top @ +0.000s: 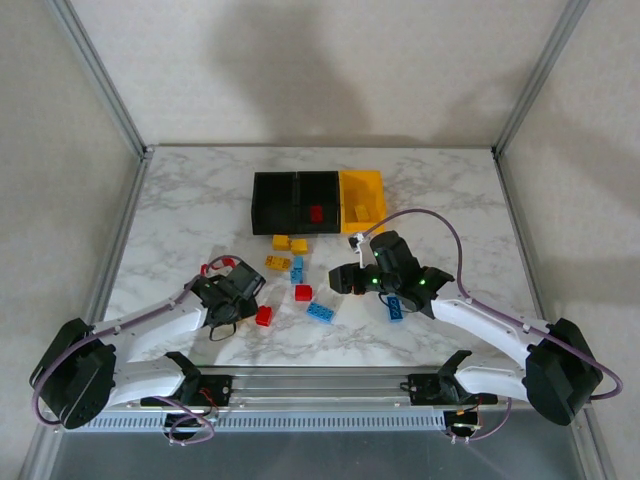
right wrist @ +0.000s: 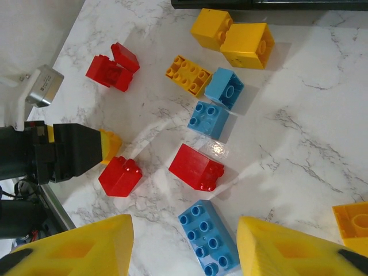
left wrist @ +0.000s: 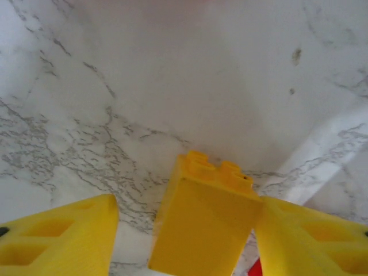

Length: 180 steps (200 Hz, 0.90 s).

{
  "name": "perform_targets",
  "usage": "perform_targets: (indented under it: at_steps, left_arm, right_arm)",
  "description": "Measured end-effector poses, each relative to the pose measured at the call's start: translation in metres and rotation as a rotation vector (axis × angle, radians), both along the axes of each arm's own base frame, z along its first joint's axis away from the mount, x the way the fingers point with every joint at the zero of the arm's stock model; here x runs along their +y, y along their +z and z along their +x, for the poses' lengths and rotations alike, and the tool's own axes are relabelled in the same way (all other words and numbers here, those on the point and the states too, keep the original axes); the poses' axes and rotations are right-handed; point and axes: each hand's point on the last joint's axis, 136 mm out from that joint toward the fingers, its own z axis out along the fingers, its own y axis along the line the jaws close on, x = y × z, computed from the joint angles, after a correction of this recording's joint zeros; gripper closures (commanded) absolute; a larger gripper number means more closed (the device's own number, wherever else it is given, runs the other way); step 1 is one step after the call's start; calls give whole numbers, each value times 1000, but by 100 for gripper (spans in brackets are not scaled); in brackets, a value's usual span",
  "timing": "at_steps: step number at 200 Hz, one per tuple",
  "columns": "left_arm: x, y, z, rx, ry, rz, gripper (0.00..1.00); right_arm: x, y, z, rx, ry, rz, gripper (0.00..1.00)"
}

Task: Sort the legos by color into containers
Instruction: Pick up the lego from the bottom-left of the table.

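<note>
Up close in the left wrist view, a yellow brick (left wrist: 204,224) sits tilted between the yellow fingers (left wrist: 63,236) of the left gripper (left wrist: 187,204). It touches the finger on the right of that view. Marble shows in the gap between the brick and the other finger, so the jaws stand apart around it rather than pinching it. Whether the brick is off the table (top: 180,200) I cannot tell.

The right gripper (right wrist: 185,224) is spread and holds nothing. A blue brick (right wrist: 210,241) lies studs-up on the marble in the gap between its fingers. Just past that lies a red brick (right wrist: 196,167), with a second red brick (right wrist: 119,175) just beside the left gripper's tip. Further out are a blue pair (right wrist: 208,119), touching each other, and an orange piece (right wrist: 188,75) beside them. A red pair (right wrist: 112,68) lies off to the left of that view, and a yellow pair (right wrist: 247,45) lies near the bins.

From above, three bins stand in a row at the far middle of the table: the left black bin (top: 257,200), the middle black bin (top: 320,177) and the yellow bin (top: 378,190). A red lego (top: 316,213) lies in the middle black bin.
</note>
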Motion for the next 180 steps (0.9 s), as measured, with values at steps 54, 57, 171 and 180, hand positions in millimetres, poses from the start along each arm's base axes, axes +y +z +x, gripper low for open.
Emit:
perform_targets:
  at_steps: [54, 57, 171, 180]
  left_arm:
    - [-3, 2, 5, -27, -1, -9, 82]
    - [-3, 3, 5, -29, 1, -10, 82]
    - [-77, 78, 79, -212, -89, -142, 85]
    - [-93, 82, 87, -217, -116, -147, 85]
  right_arm:
    - [-2, -6, 1, 5, -13, -11, 50]
    - [-2, -6, 1, 5, -14, -11, 50]
    - [-55, -9, 25, 32, -295, -21, 50]
    - [-66, -11, 29, 35, -346, -25, 50]
